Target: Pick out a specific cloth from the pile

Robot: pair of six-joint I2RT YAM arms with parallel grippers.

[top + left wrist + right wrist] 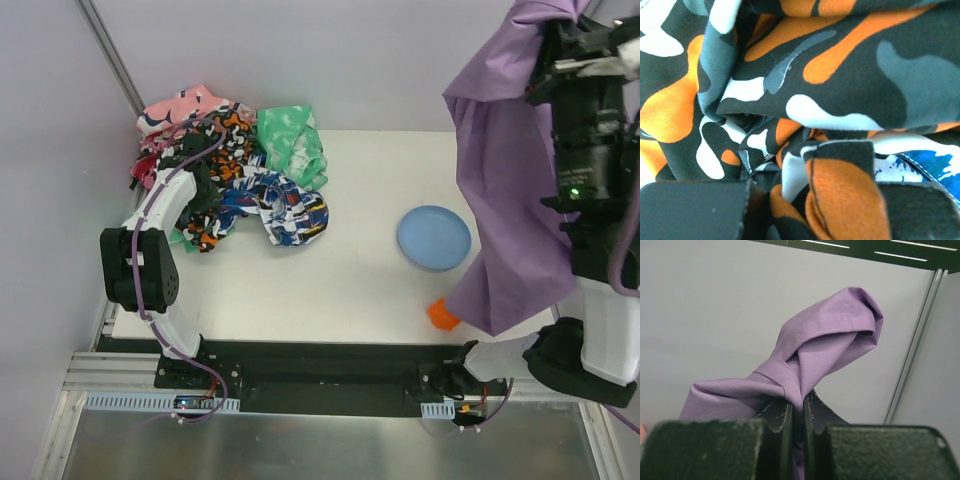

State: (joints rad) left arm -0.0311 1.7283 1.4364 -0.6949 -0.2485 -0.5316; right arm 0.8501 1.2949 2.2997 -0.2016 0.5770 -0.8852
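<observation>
The lavender cloth (510, 180) hangs in a long drape from my right gripper (548, 45), raised high at the right, its lower end near the table's front edge. In the right wrist view the gripper (797, 407) is shut on a twisted bunch of this cloth (830, 335). The pile (235, 165) of patterned cloths lies at the back left. My left gripper (200, 185) is pushed down into it. In the left wrist view the left gripper (810, 192) is open, with a fold of the orange-black-white cloth (840, 195) between its spread fingers.
A blue plate (433, 238) lies right of the table's middle, beside the hanging cloth. A small orange object (441, 315) sits near the front edge under the drape. The mint-green cloth (290, 140) is on the pile's right side. Walls stand close behind and to the left.
</observation>
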